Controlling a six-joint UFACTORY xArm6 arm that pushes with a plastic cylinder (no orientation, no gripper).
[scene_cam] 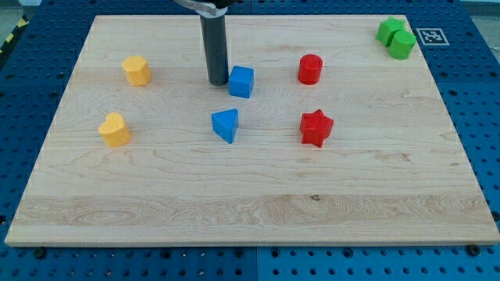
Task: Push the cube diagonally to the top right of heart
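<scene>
The blue cube (241, 81) sits on the wooden board a little above the middle. My tip (217, 82) stands just to the cube's left, touching or nearly touching its left face. The yellow heart (114, 129) lies at the view's left, below and far left of the cube. A yellow hexagonal block (136, 70) sits above the heart, to the left of my tip.
A blue triangular block (226, 124) lies just below the cube. A red cylinder (310, 69) and a red star (316, 127) are to the right. Two green blocks (397, 37) sit in the top right corner. The board's edge (250, 243) runs along the bottom.
</scene>
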